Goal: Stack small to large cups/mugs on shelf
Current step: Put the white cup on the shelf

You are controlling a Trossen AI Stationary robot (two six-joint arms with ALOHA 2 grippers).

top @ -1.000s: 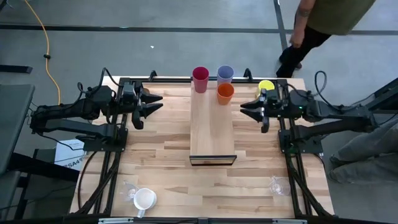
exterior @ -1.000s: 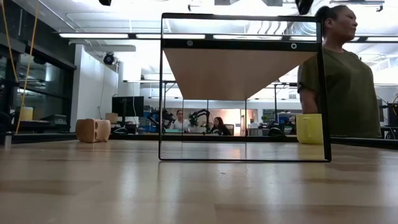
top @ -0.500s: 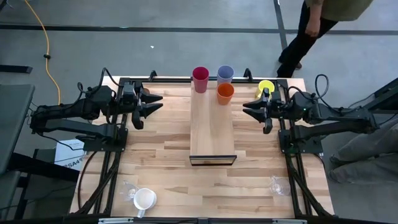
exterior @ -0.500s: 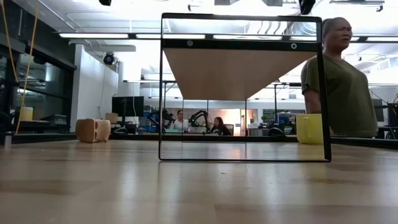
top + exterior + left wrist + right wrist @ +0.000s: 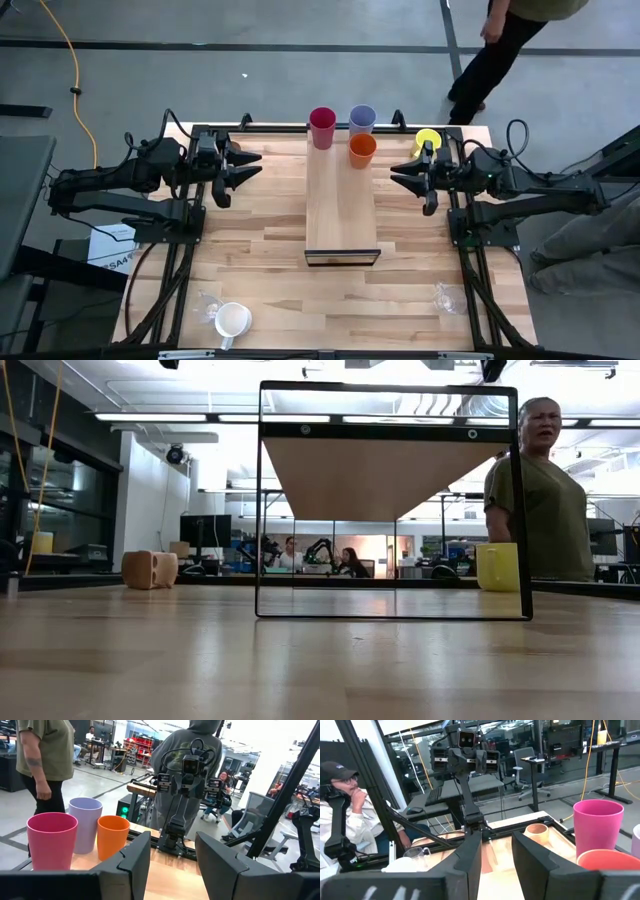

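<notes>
I see left end effector (image 5: 243, 167) hovering left of shelf (image 5: 341, 215), fingers apart, nothing held; right end effector (image 5: 406, 174) same opposite; crimson tumbler (image 5: 322, 127), lavender tumbler (image 5: 362, 120), orange tumbler (image 5: 362, 150) at shelf's far end; yellow mug (image 5: 428, 139), white mug (image 5: 232, 321) on worktop (image 5: 260, 260)

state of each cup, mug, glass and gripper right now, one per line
crimson tumbler: upright, on shelf
lavender tumbler: upright
orange tumbler: upright, on shelf
yellow mug: upright
white mug: upright
clear glass: upright
left gripper: open, empty
right gripper: open, empty
</notes>
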